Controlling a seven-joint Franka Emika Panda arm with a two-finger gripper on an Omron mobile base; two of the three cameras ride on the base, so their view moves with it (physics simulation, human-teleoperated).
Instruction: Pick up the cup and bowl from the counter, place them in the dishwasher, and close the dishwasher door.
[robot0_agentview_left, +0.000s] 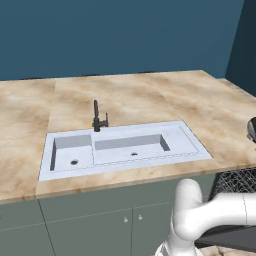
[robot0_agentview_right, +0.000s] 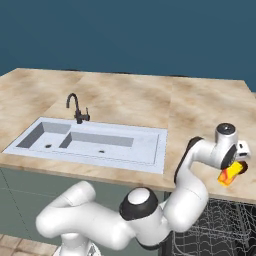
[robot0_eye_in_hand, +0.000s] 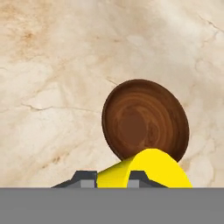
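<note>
The fingers (robot0_eye_in_hand: 112, 178) are clenched on the yellow cup (robot0_eye_in_hand: 146, 169), which sits between the two dark tips with its rounded body bulging up past them in the hand view. From the right base view the cup (robot0_agentview_right: 229, 173) hangs at the end of the arm over the front right edge of the marbled surface (robot0_agentview_right: 150, 100), with the wire rack of the open dishwasher (robot0_agentview_right: 220, 230) lower down in front. Just beyond the cup, a brown wooden bowl (robot0_eye_in_hand: 145, 120) rests on the surface, well to the right of the white sink (robot0_agentview_right: 90, 140).
</note>
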